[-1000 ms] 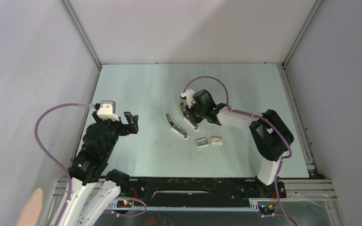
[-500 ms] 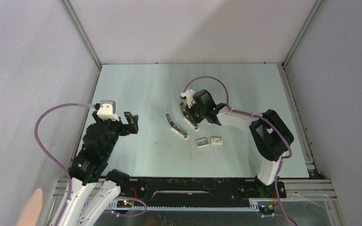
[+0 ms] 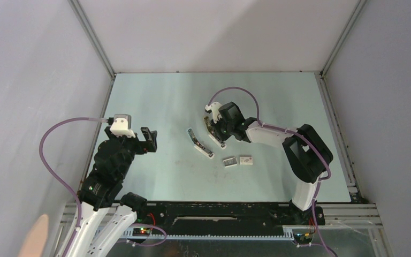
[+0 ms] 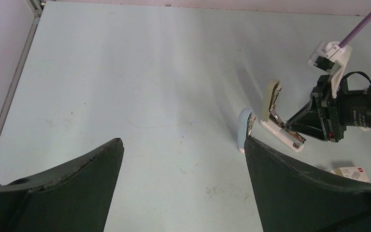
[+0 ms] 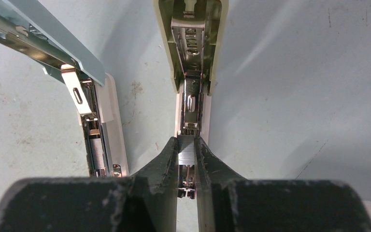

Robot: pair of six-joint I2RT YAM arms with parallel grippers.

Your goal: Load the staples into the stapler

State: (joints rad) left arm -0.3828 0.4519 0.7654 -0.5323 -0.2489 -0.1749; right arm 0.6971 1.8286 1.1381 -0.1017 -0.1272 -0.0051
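Two staplers lie open in mid-table: a cream-topped one (image 3: 208,127) (image 5: 192,43) and a blue-topped one (image 3: 199,144) (image 5: 94,125). My right gripper (image 3: 218,135) (image 5: 187,147) is shut on a short striped strip of staples (image 5: 187,151), held just over the cream stapler's open metal channel. A greyish striped block of staples (image 3: 229,161) lies on the table near the staplers. My left gripper (image 3: 149,140) (image 4: 183,145) is open and empty, well to the left. It sees both staplers, the blue one (image 4: 244,129) nearer to it, and the right gripper (image 4: 297,121).
A printed white small box (image 3: 246,160) (image 4: 350,172) lies right of the staple block. Grey walls and metal rails (image 3: 101,59) bound the pale green table (image 3: 155,96). A purple cable (image 3: 235,91) loops over the right wrist.
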